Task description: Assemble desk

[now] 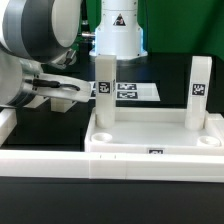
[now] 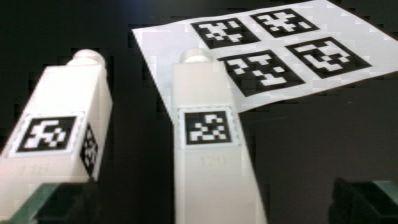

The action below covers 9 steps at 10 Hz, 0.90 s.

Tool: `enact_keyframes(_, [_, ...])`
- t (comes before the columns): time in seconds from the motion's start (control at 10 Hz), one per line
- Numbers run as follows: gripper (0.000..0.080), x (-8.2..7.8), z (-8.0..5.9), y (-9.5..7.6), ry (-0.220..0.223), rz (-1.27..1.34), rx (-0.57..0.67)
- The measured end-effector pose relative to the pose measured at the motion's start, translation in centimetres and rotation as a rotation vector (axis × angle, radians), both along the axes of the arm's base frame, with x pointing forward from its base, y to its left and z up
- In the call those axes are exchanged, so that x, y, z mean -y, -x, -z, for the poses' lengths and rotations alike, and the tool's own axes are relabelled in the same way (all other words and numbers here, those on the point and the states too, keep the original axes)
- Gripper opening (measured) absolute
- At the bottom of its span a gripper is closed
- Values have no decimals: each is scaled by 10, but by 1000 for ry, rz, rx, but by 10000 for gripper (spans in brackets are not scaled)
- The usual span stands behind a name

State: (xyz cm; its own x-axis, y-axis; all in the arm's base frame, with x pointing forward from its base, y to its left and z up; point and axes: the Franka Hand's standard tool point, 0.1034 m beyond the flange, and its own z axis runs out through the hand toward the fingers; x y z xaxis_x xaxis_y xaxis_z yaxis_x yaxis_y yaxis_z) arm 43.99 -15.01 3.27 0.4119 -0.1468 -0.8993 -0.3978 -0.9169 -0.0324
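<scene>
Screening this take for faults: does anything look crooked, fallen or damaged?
Nothing stands out. In the exterior view, the left leg and right leg both stand upright on the desk top, apart from each other. The marker board lies flat behind them. No damage shows.

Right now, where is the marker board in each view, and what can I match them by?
Exterior view: marker board mid-picture, lying flat behind the leg on the exterior view's left.
Wrist view: marker board lying flat beyond two legs, one overlapping its edge.
Shared landmark: the tagged leg that overlaps the board in both.
</scene>
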Motion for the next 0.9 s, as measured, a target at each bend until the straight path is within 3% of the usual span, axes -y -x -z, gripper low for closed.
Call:
enact_keyframes(0.3, [649, -4, 10, -2, 21, -12, 23])
enact_keyframes(0.9, [649, -4, 22, 10, 21, -6, 5])
